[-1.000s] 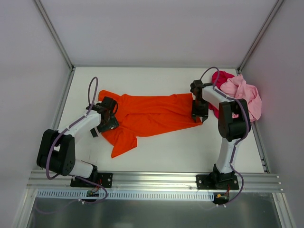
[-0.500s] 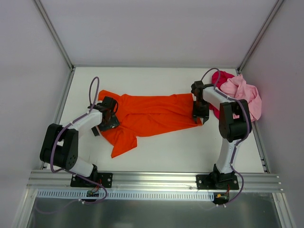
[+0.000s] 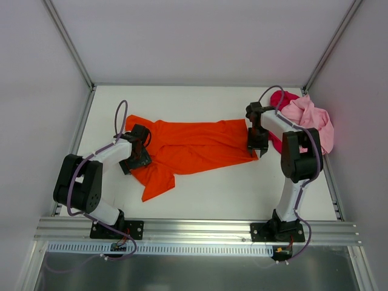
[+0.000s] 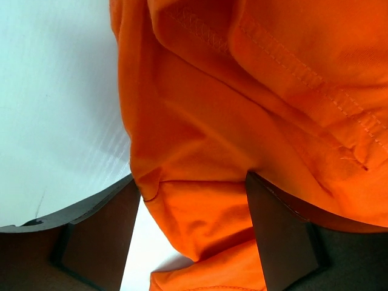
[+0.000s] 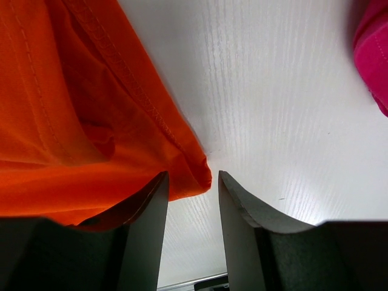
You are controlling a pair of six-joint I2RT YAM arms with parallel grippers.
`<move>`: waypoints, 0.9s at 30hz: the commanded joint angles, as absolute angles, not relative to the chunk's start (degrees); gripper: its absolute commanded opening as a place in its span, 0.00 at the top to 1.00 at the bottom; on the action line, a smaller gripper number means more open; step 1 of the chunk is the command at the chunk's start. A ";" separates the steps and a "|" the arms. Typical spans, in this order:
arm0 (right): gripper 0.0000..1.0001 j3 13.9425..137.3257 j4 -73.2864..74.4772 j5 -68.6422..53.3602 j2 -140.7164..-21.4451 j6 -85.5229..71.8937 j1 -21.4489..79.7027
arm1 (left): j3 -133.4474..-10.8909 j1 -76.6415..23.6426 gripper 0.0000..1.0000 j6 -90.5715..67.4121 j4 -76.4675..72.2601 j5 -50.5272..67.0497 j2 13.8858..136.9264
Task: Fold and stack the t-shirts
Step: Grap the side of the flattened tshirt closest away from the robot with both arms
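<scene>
The orange t-shirt (image 3: 194,145) lies spread and rumpled across the middle of the white table (image 3: 218,194). My left gripper (image 3: 141,159) is down on its left end. In the left wrist view the jaws (image 4: 191,227) stand open around a fold of orange cloth (image 4: 242,91), with table showing beside the left finger (image 4: 97,236). My right gripper (image 3: 257,144) is at the shirt's right corner. Its jaws (image 5: 193,206) are open, and the orange hem corner (image 5: 191,173) sits just at the fingertips, unpinched. The pink t-shirt (image 3: 312,118) lies bunched at the back right, on the red t-shirt (image 3: 280,99).
Grey enclosure walls and metal posts (image 3: 71,54) ring the table. An aluminium rail (image 3: 194,229) runs along the near edge and carries both arm bases. An edge of red cloth (image 5: 373,54) shows at the right of the right wrist view.
My left jaws have narrowed around the orange cloth and the left arm's elbow has swung in a little. The right gripper has crept slightly right along the hem.
</scene>
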State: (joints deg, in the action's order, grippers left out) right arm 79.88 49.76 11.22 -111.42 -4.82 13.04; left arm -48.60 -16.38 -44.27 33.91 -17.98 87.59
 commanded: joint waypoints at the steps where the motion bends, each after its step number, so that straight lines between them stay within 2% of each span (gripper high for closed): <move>1: 0.58 79.72 50.89 11.69 -108.02 -4.13 12.31 | -47.55 -15.64 0.30 -46.05 34.80 -16.26 87.19; 8: 0.58 79.19 49.48 7.92 -109.42 -4.48 11.78 | -46.94 -15.56 0.25 -46.58 35.68 -15.73 86.75; 18: 0.56 79.37 49.57 1.32 -110.92 -4.13 11.86 | -46.32 -15.56 0.26 -46.93 36.91 -16.26 86.31; 25: 0.57 80.42 50.98 0.88 -111.01 -3.43 11.78 | -46.05 -15.56 0.40 -47.11 37.09 -15.91 86.92; 27: 0.64 80.59 51.24 0.79 -110.92 -3.43 11.86 | -46.49 -15.56 0.45 -47.11 37.09 -15.56 87.62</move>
State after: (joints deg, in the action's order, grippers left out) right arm 79.26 49.06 2.02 -111.28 -4.01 12.19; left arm -47.46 -16.03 -46.59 34.35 -16.27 87.15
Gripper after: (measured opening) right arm 0.374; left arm 0.561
